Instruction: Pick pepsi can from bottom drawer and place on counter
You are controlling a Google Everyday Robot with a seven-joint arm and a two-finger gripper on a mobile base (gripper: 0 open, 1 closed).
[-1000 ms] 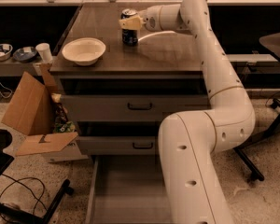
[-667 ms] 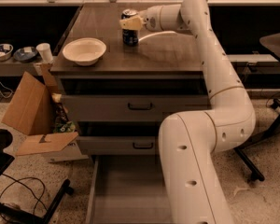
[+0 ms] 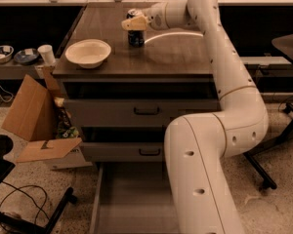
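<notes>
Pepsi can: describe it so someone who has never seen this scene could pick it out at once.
Find the dark glossy counter above the drawer fronts. On its far half, right of the white bowl, the pepsi can stands upright with the gripper at its upper half. It is the only dark, silver-topped cylinder there.

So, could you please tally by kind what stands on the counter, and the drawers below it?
Cans: 1, the can, with the gripper at its top.
Bowls: 1, the white bowl.
Drawers: 3, two handled fronts and the open bottom drawer.
Total: 5, on and under the counter.
</notes>
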